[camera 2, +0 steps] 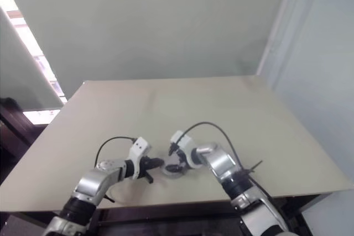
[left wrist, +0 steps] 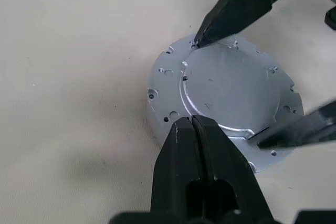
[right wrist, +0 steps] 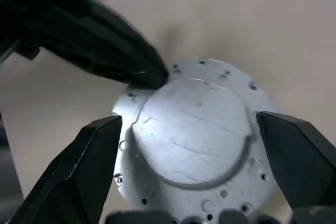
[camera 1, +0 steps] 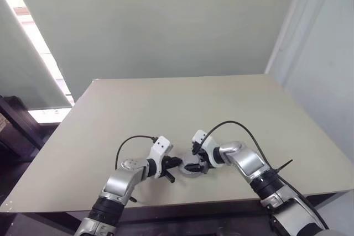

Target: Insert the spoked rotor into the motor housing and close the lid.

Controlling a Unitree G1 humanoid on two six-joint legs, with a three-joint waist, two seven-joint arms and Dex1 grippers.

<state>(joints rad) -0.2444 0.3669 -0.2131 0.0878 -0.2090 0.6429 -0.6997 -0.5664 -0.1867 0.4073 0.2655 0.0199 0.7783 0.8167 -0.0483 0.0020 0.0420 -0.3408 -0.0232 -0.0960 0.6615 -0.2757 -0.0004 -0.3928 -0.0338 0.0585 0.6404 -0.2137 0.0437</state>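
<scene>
Here a beige table [camera 1: 182, 109] meets pale green walls [camera 1: 166, 20].

Each arm is built from silver-grey metallic segments joined by black collars. A white housing block, marked by small dark holes, is fitted just behind each claw. The left claw [camera 1: 176, 162] and the right claw [camera 1: 194, 165] each consist of two black fingers [left wrist: 202, 145], wedge-shaped and tapered to narrow tips. A black cable is looped in an arc from behind each white block back along the arm. A black banded cuff is seen further back on the right arm.
</scene>
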